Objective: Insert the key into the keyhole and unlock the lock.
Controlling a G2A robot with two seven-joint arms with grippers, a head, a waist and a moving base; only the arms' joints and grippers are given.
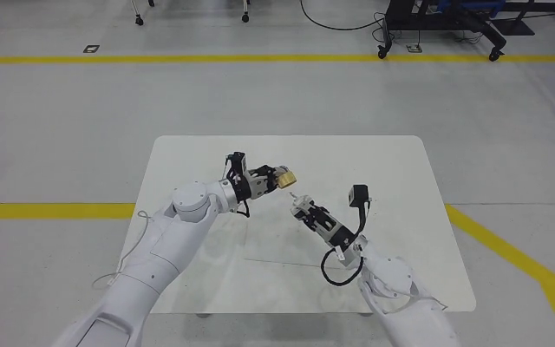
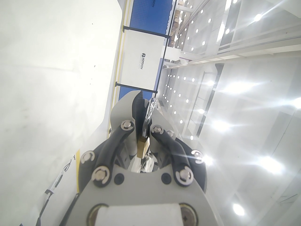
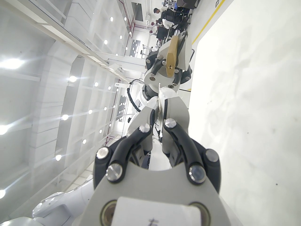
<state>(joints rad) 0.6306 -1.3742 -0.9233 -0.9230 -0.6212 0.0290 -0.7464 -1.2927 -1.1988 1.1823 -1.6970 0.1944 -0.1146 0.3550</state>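
In the top view my left gripper (image 1: 276, 178) is held above the middle of the white table (image 1: 390, 173), shut on a brass padlock (image 1: 287, 179). The left wrist view has the lock's brass body (image 2: 143, 147) and silver shackle (image 2: 150, 111) pinched between the fingers. A short way in front of the lock, my right gripper (image 1: 299, 205) is shut on a small pale key (image 1: 295, 198). In the right wrist view the key (image 3: 160, 95) sticks out of my right gripper (image 3: 161, 104) and points at the keyhole end of the padlock (image 3: 171, 57), a small gap short of it.
Both arms hover over the table's centre, with bare tabletop all around them. Yellow floor lines (image 1: 260, 59) run behind and beside the table. A dark wheeled frame (image 1: 442, 26) stands far back on the right.
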